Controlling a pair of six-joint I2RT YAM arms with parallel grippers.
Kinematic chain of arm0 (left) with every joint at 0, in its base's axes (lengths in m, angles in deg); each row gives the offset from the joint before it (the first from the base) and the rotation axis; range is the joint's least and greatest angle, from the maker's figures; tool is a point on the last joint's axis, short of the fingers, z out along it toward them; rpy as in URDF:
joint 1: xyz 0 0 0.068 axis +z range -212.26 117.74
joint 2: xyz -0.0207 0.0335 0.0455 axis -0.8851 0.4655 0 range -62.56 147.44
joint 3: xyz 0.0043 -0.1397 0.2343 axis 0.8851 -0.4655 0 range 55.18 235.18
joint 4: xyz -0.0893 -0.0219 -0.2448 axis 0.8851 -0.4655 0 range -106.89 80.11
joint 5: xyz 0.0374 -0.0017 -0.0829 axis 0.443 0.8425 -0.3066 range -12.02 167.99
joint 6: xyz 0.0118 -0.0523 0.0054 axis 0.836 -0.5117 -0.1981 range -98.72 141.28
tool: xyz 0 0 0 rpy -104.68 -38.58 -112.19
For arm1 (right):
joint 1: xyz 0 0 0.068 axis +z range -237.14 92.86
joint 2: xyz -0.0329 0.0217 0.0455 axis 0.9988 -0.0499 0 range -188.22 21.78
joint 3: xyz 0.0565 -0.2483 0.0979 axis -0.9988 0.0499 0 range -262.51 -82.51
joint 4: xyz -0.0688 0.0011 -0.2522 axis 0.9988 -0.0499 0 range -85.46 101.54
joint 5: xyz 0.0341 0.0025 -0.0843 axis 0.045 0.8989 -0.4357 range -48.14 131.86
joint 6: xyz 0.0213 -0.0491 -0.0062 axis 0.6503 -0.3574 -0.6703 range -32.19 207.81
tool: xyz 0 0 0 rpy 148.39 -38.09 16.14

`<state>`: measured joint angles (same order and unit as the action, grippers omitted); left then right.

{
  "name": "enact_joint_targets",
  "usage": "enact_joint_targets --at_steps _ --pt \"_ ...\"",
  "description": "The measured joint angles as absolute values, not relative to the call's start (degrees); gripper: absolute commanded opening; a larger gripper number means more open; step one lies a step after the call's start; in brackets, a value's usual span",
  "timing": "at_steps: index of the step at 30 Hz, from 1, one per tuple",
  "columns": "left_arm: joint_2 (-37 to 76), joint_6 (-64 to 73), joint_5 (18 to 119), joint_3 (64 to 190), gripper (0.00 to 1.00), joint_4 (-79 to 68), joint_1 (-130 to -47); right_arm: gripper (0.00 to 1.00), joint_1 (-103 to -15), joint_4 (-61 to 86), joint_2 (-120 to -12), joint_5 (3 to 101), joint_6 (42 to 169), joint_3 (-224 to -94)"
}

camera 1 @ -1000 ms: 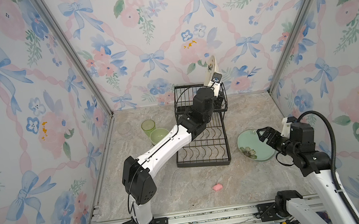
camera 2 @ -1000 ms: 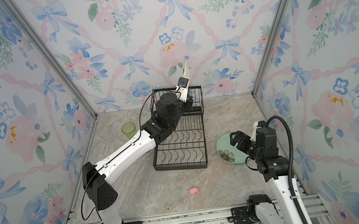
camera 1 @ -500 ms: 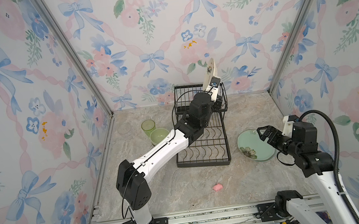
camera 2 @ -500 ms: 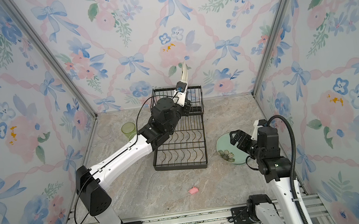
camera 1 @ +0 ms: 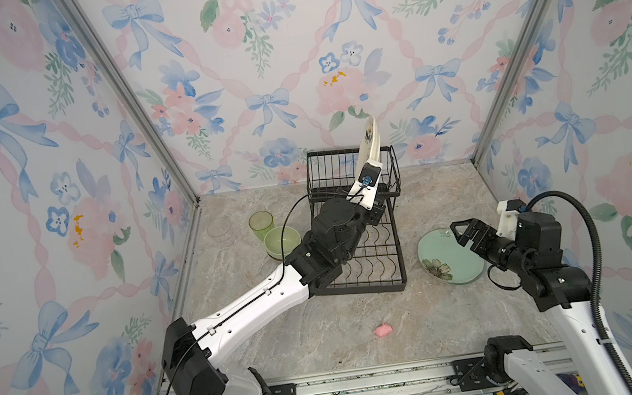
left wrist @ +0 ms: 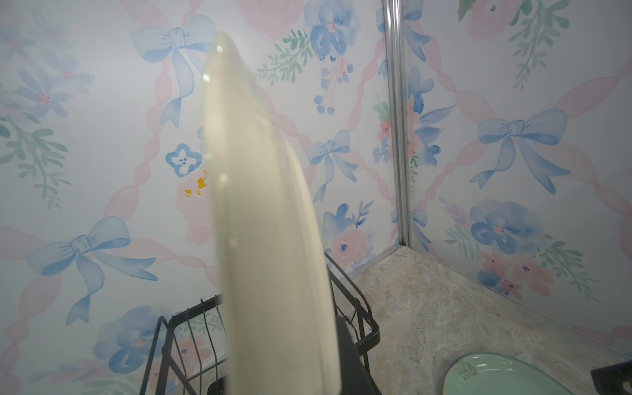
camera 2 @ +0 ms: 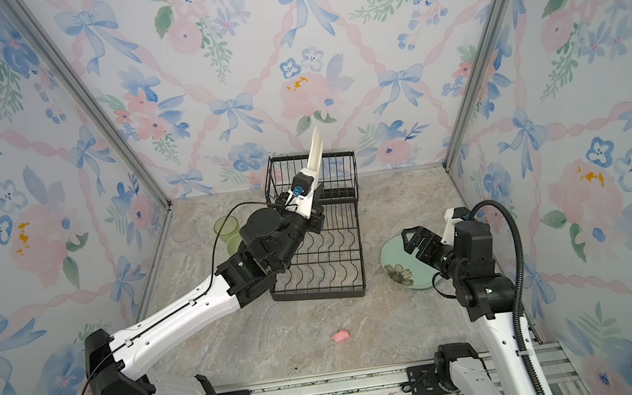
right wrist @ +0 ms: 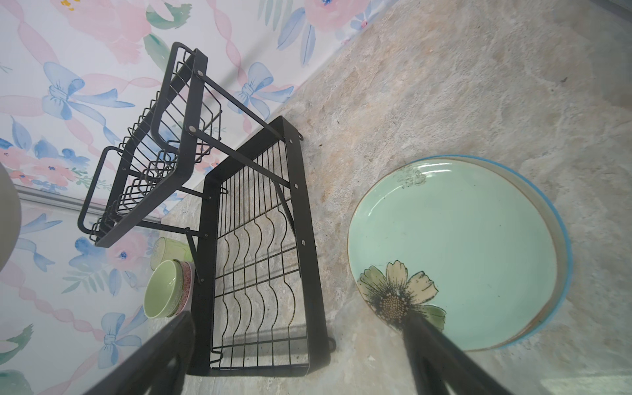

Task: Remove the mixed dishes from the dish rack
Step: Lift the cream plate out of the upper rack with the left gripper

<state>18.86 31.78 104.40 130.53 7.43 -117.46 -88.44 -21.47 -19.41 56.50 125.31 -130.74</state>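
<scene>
My left gripper point(camera 1: 370, 170) point(camera 2: 308, 180) point(left wrist: 284, 376) is shut on the lower edge of the cream plate point(camera 1: 371, 138) point(camera 2: 316, 150) point(left wrist: 266, 222). It holds the plate on edge above the upper tier of the black dish rack point(camera 1: 376, 282) point(camera 2: 319, 295) point(right wrist: 309, 239). No dishes are in either tier. My right gripper point(camera 1: 464, 228) point(camera 2: 414, 235) point(right wrist: 297, 319) hangs open over the near rim of the pale green flower plate point(camera 1: 446, 258) point(camera 2: 403, 266) point(right wrist: 455, 239). That plate lies on a blue-rimmed plate point(right wrist: 562, 239) right of the rack.
Left of the rack stand a green tumbler point(camera 1: 261, 224), a pale green bowl point(camera 1: 282, 242) nested in a pink-patterned bowl point(right wrist: 187, 284), and a clear glass point(camera 1: 220, 229). A small pink lump point(camera 1: 383, 329) lies in front of the rack. Walls close in on three sides.
The left arm has drawn the cream plate back toward the front left at about the same height over the rack. The right arm has hardly moved.
</scene>
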Motion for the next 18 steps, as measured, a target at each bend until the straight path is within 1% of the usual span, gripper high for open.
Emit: enact_joint_targets --at_steps 12,18 --pt "2.7 33.6 108.6 113.9 0.00 9.1 -119.3 0.97 -83.9 -20.4 -21.0 56.6 127.3 -132.7" --pt "-5.8 34.3 110.8 104.6 0.00 9.2 -120.3 0.97 -79.7 -18.3 -23.7 56.3 129.0 -133.8"
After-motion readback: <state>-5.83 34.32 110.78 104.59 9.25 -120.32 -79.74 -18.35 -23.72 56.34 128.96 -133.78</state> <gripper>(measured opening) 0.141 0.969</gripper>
